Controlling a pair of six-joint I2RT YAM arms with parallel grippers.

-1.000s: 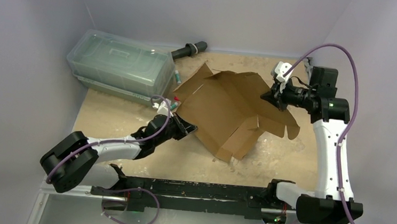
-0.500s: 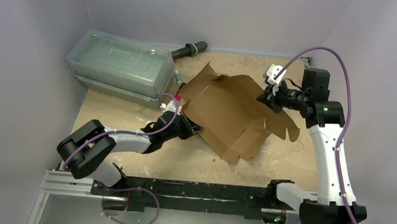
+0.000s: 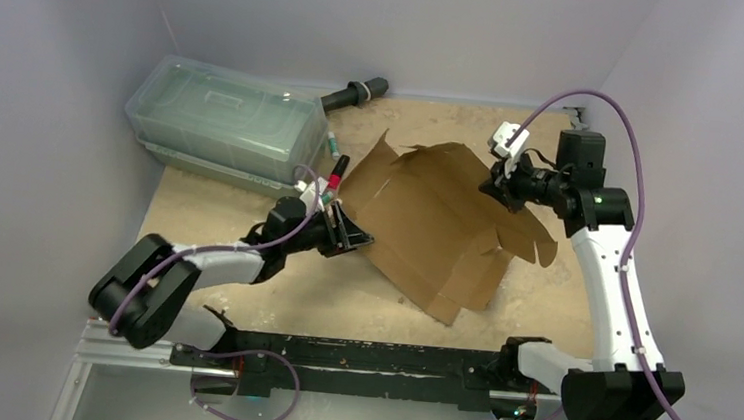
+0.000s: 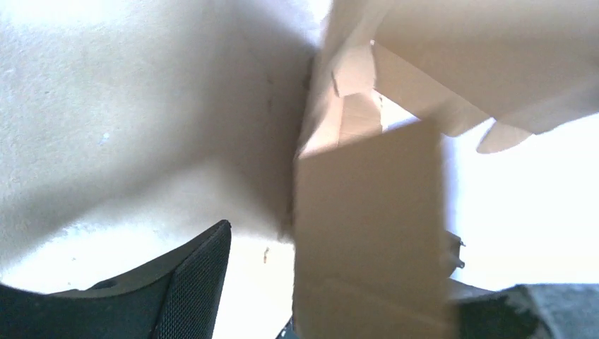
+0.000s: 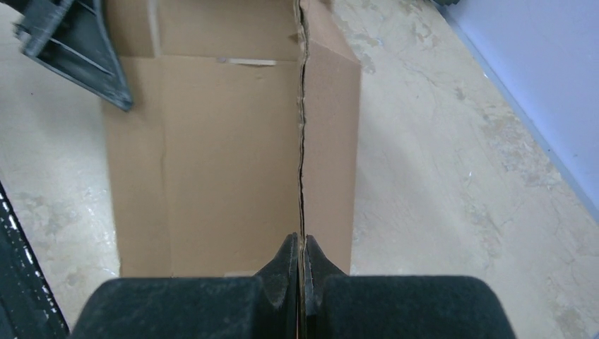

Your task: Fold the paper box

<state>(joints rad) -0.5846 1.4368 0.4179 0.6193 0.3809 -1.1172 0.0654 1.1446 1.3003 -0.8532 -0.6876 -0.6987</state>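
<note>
On the left side of the table point(image 3: 207, 222), the left gripper point(image 3: 351, 234) is lying low with its fingers point(image 4: 191, 282) spread apart, and one flap point(image 4: 367, 233) of the paper box point(image 3: 427, 224) is poking in between them. Just to its right, the box is lying slanted across the middle, its long way running from far left to near right. On the right, the right gripper point(image 3: 496, 192) is pinching the far edge tight and holding it up. The left arm looks nearer to the loose flap.

The paper box point(image 3: 425, 219) is a brown die-cut cardboard sheet, mostly unfolded, flaps spread. It lies tilted on the table point(image 3: 341, 303), far right side raised, near corner down.
</note>
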